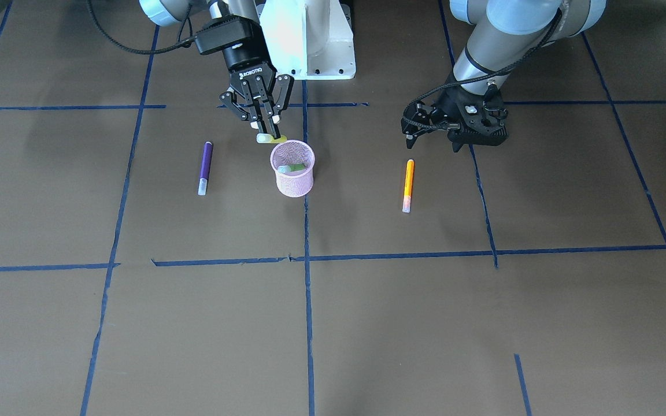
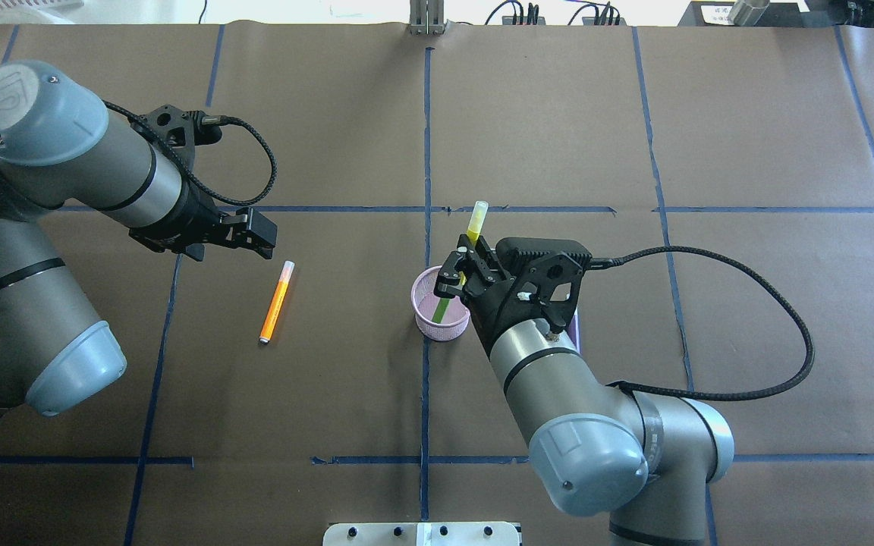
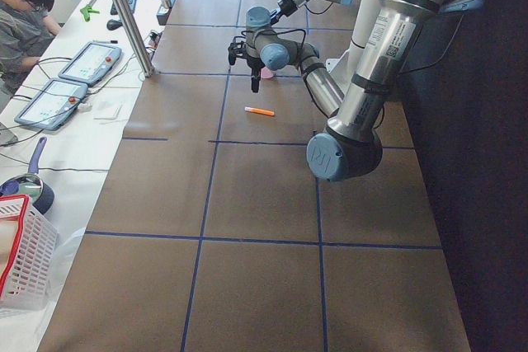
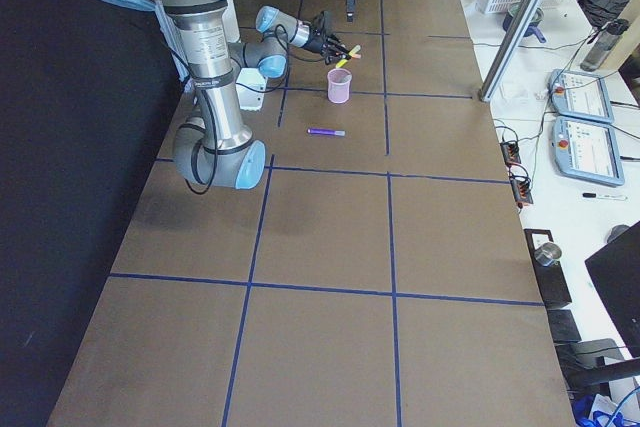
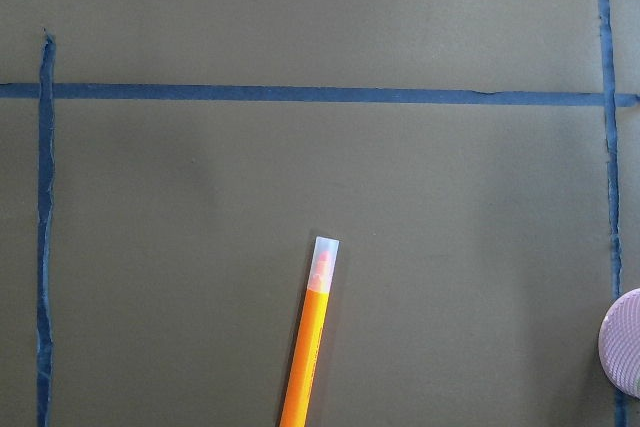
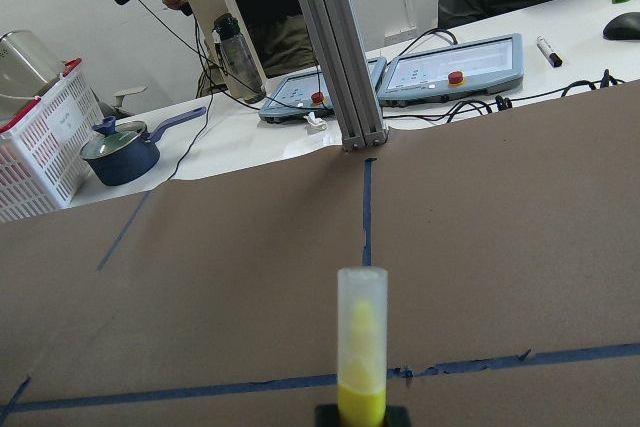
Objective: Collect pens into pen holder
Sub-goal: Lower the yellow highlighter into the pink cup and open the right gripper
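The pink mesh pen holder stands near the table's middle with a green pen inside; it also shows in the overhead view. My right gripper is shut on a yellow pen, held tilted over the holder's rim with its pale cap up. The purple pen lies flat beside the holder. The orange pen lies flat on the other side, and also shows in the overhead view and the left wrist view. My left gripper hovers open and empty just behind it.
Blue tape lines cross the brown table. The robot's white base stands behind the holder. Beyond the far edge are control tablets, a metal post, a white basket and a pot.
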Robot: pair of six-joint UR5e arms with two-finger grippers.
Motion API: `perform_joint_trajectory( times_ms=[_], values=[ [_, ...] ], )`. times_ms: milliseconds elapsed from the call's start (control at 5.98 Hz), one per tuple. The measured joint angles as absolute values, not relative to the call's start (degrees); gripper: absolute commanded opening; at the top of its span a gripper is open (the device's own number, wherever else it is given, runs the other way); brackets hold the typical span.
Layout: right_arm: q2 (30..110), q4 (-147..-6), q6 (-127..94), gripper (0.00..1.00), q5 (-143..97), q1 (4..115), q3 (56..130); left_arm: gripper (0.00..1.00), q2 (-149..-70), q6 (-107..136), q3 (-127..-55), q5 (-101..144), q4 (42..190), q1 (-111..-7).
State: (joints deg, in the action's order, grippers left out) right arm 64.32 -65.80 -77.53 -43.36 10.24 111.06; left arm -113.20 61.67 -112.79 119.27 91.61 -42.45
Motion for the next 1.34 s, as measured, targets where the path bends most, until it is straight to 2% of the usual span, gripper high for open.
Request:
perform_joint_trajectory(
  times_ms=[335,502,669,837,1004,1339],
  values=[
    [63.92,-66.17,-80.73,0.0,-38.79,8.35,108.12,1.0,-113.2,61.62,-112.8,119.27,91.66,-42.45],
    [63.61,-66.1,-82.54,0.07,-37.43,7.75,106.59,1.0,-113.2,61.61,-112.84,119.27,91.64,-42.45],
    [63.44,-66.06,-84.79,0.49,-36.18,6.93,105.95,1.0,-113.2,61.61,-112.96,119.3,91.6,-42.45],
    [63.28,-66.13,-87.09,0.77,-35.33,6.2,105.73,1.0,-113.2,61.61,-113.09,119.33,91.59,-42.45],
    [62.87,-66.25,-88.66,1.0,-35.01,5.86,105.61,1.0,-113.2,61.64,-113.16,119.35,91.59,-42.45],
    [62.16,-66.48,-90.06,1.0,-35.32,5.86,105.69,1.0,-113.2,61.69,-113.2,119.33,91.58,-42.45]
  ],
)
